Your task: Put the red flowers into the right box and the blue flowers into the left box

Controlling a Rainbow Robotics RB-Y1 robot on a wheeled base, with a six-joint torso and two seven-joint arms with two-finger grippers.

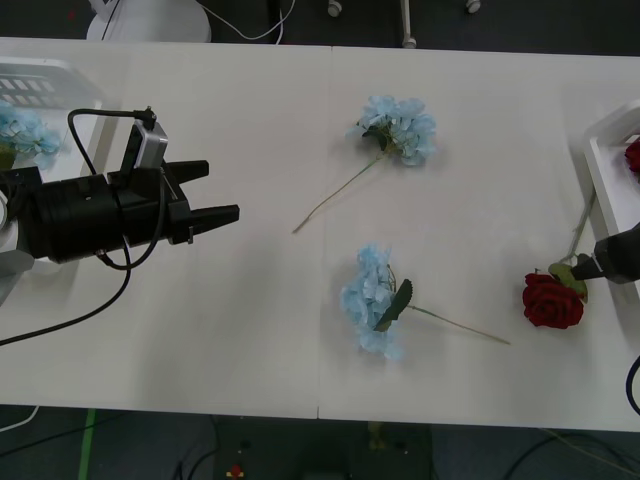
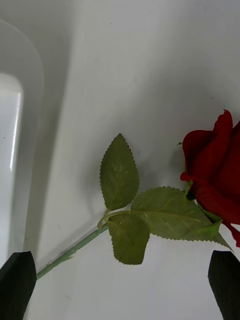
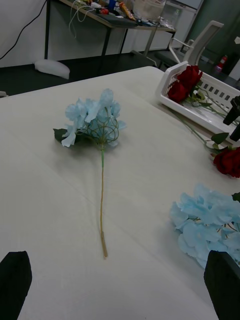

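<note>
The white table (image 1: pixel 250 330) serves as the landmark. Over its left part the left gripper (image 1: pixel 212 192) hangs above the surface with its black fingers spread and nothing between them; the arm behind it is cut off by the frame edge. At the table's far left corner the left box (image 1: pixel 45 75) is only partly in frame, and one of the blue flowers (image 1: pixel 25 135) lies in it, half hidden by the arm.

Two more blue clusters lie loose on the table: one toward the far middle (image 1: pixel 400 127) with its thin stem running back toward the near side, and one toward the near middle (image 1: pixel 375 300) with a dark leaf across it and a stem pointing right.

At the table's right edge the right box (image 1: pixel 610 165) is cut off, so most of its inside is hidden; a scrap of red (image 1: pixel 633 155) shows in it. In the left wrist view this box (image 3: pixel 172 75) has a slotted wall and holds red roses (image 3: pixel 184 84).

A loose rose of the red flowers (image 1: pixel 552 300) lies on the table just left of that box. The right gripper (image 2: pixel 120 280) hovers over its stem and leaves, fingers apart, one at each side; in the front view its tips are in view and the body behind them is cut off.
</note>
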